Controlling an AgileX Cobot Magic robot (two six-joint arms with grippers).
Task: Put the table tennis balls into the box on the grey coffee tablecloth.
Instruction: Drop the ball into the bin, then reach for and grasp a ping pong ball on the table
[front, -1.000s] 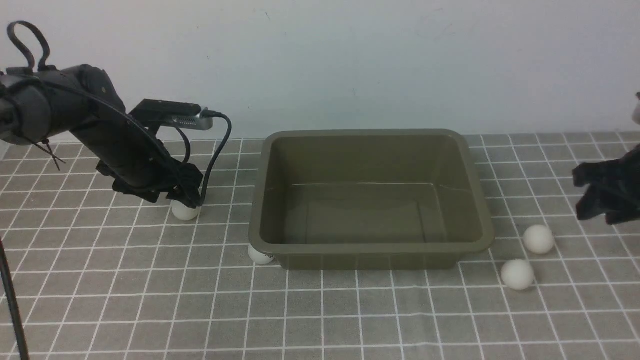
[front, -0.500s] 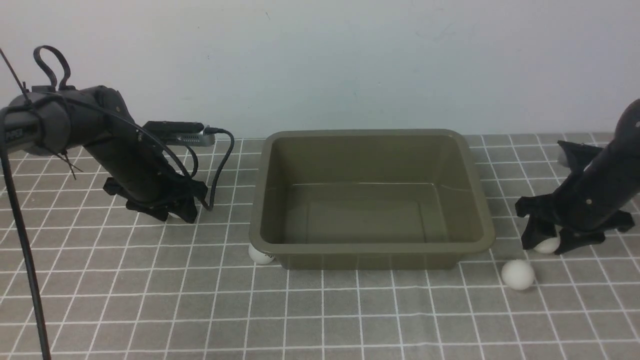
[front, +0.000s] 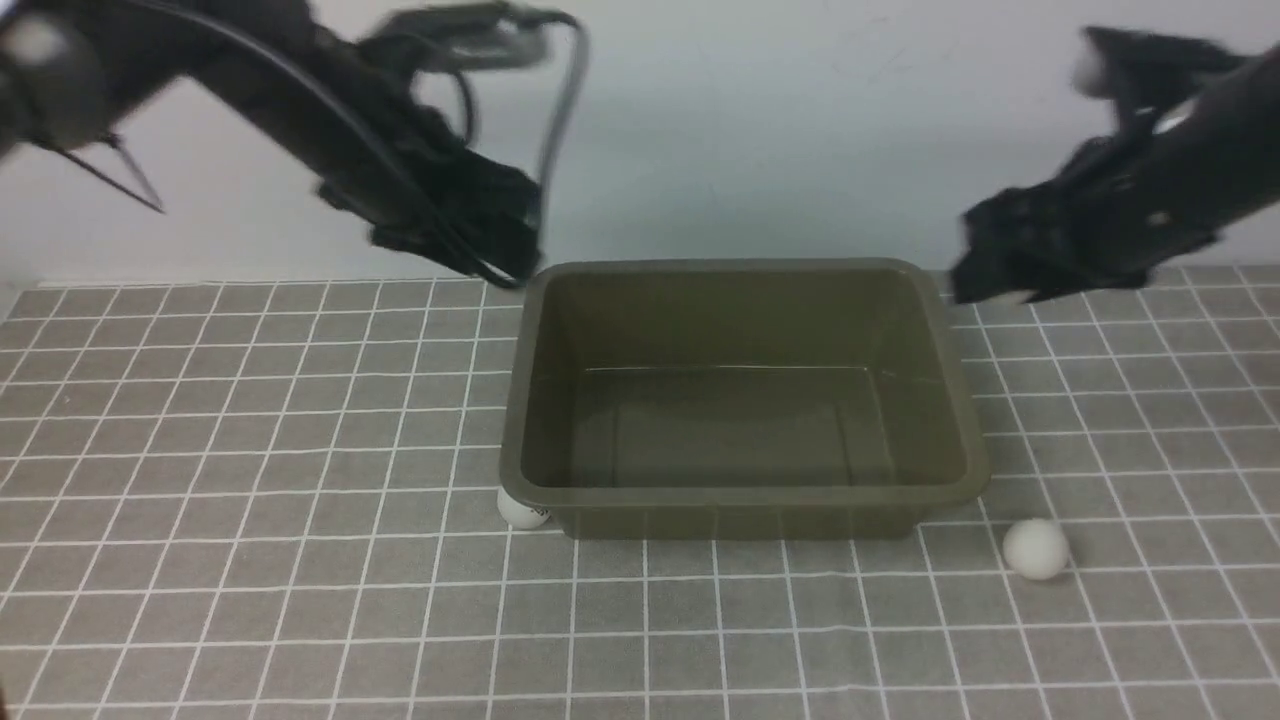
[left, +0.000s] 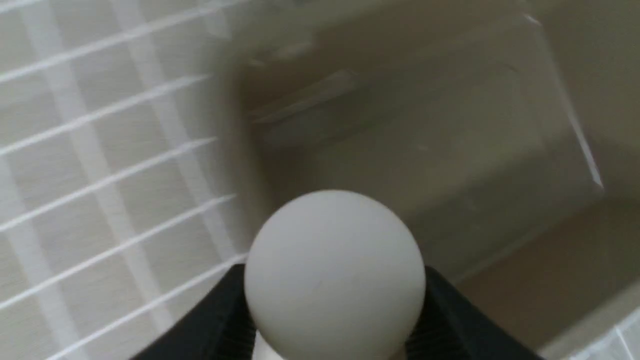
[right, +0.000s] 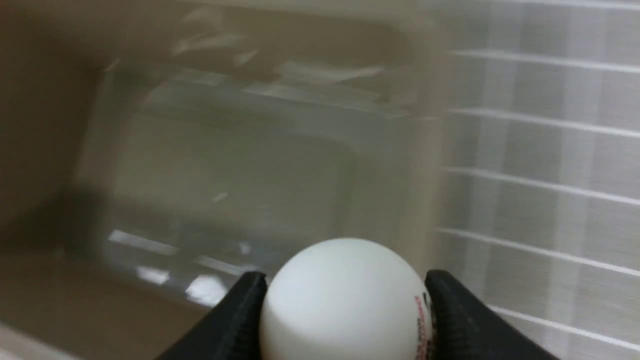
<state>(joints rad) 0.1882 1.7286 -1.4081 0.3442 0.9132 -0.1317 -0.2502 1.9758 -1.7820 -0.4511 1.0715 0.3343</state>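
Two carries in hand: our left gripper (front: 495, 265) clamps a plain matte white table tennis ball (left: 334, 272), right gripper (front: 985, 285) clamps the printed white ball (right: 345, 300), both near the far corners of the shallow olive-green plastic box (front: 740, 496). Next we centre over it, then release.

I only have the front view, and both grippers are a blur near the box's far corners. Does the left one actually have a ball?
Observer: Yes. The left wrist view shows a plain white ball clamped in the left gripper.
Operator: And the right one?
Observer: The right gripper grips a marked white ball; a small printed mark shows beside one finger.
Operator: Are they over the box yet?
Observer: Each wrist camera looks past its ball into the box's inside, but I cannot tell whether either ball has crossed the rim.
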